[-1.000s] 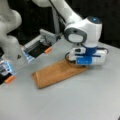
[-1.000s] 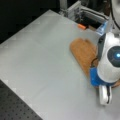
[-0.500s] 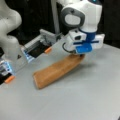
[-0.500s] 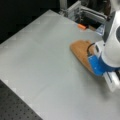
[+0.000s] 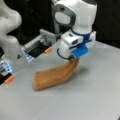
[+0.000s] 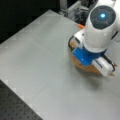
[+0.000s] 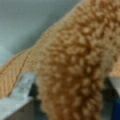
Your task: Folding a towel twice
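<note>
The orange-brown towel [image 5: 53, 75] lies as a long narrow band on the grey table [image 5: 95, 100]. Its right end curves up off the surface into my gripper [image 5: 75, 59], which is shut on it under the white and blue wrist. In a front view from above, my arm covers most of the towel [image 6: 76, 63], and only a brown rim shows beneath the blue block. The wrist view is filled by the fluffy terry towel [image 7: 75, 62], hanging between the grey fingers [image 7: 21, 86].
The base of my own white arm [image 5: 10, 37] stands at a front view's left, with a fixed grey frame and orange tabs [image 5: 40, 46] at the table's edge. Equipment [image 6: 75, 10] sits past the table's top edge. A black perforated board [image 6: 15, 107] borders the table's bottom left.
The gripper has risen and carried the towel's right end up and toward a front view's left. The flat cloth has turned into a narrow band raised at that end.
</note>
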Robot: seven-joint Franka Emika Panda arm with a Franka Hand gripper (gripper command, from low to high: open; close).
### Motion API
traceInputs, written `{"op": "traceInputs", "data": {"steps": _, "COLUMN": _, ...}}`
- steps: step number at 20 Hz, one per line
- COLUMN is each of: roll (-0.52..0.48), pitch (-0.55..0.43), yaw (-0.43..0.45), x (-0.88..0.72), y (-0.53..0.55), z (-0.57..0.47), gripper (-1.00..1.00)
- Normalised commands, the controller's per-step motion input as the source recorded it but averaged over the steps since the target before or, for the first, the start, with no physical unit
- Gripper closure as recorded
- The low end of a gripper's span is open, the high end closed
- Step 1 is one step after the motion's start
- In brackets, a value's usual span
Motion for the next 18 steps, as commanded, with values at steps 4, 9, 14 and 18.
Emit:
{"op": "traceInputs", "data": {"steps": 4, "roll": 0.252, "pitch": 0.054, "yaw": 0.207, "x": -0.25, "y": -0.56, "z": -0.06, "gripper": 1.0}}
{"op": "traceInputs", "data": {"steps": 9, "roll": 0.206, "pitch": -0.034, "yaw": 0.08, "x": -0.31, "y": -0.29, "z": -0.11, "gripper": 1.0}}
{"op": "traceInputs", "data": {"steps": 14, "roll": 0.205, "pitch": -0.114, "yaw": 0.029, "x": -0.4, "y": -0.09, "z": -0.14, "gripper": 1.0}}
{"op": "traceInputs", "data": {"steps": 18, "roll": 0.205, "pitch": -0.179, "yaw": -0.039, "x": -0.47, "y": -0.07, "z": -0.14, "gripper": 1.0}}
